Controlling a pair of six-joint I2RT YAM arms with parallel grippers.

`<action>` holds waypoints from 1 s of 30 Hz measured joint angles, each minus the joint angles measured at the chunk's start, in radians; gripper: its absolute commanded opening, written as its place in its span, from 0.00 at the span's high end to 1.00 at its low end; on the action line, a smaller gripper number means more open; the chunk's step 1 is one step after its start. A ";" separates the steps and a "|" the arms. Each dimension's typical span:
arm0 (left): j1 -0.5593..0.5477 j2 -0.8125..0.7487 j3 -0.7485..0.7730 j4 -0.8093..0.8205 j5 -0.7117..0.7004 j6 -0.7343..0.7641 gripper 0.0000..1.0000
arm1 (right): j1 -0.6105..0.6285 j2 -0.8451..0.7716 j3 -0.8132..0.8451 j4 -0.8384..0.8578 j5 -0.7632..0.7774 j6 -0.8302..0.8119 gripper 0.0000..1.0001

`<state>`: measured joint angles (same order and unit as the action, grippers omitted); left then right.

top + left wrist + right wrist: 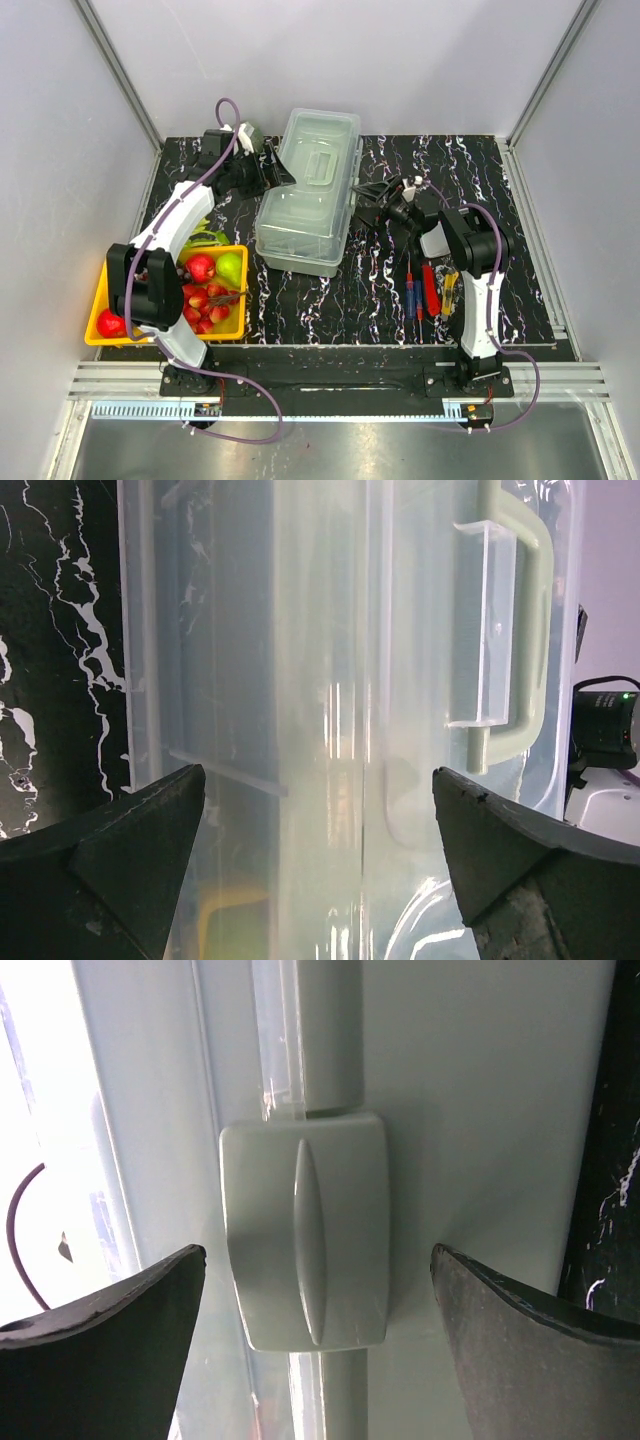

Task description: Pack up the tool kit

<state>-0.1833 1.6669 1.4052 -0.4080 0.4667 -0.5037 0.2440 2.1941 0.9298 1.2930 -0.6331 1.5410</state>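
Toolbox (pixel 308 192): closed, lying mid-counter (pixel 350 295), its far end close to the counter's back edge.

Left claw (pixel 318 772): spread wide and holding nothing, close at the toolbox's left side, with the lid and its handle (pixel 522 630) filling the gap. Contact cannot be told.

Right claw (pixel 318 1250): spread wide and holding nothing, at the toolbox's right side, framing the latch (pixel 305 1232).

Hand tools (pixel 430 290): loose on the counter, right of and nearer than the toolbox, well apart from it.

Fruit tray (pixel 98 292): left of and nearer than the toolbox.

Open room: bare counter along the toolbox's near end.
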 measured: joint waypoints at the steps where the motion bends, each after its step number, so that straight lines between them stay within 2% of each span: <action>1: 0.000 0.005 0.000 0.002 0.000 0.002 0.01 | 0.004 0.002 0.000 0.000 -0.005 -0.003 0.04; 10: 0.008 0.031 0.000 0.031 0.020 -0.002 0.01 | 0.009 0.002 0.009 0.016 -0.024 -0.036 0.24; 16: 0.008 0.034 0.000 0.039 0.021 -0.002 0.01 | 0.010 0.002 0.013 0.019 -0.026 -0.040 0.30; 22: 0.008 0.041 0.000 0.056 0.020 -0.002 0.01 | 0.010 0.002 0.013 0.001 -0.025 -0.033 0.49; 30: 0.003 0.046 0.000 0.066 0.006 -0.003 0.01 | 0.010 0.002 0.013 0.001 -0.024 -0.026 0.57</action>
<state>-0.1802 1.7126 1.4055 -0.3416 0.4725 -0.5068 0.2539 2.1956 0.9424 1.2938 -0.6575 1.5154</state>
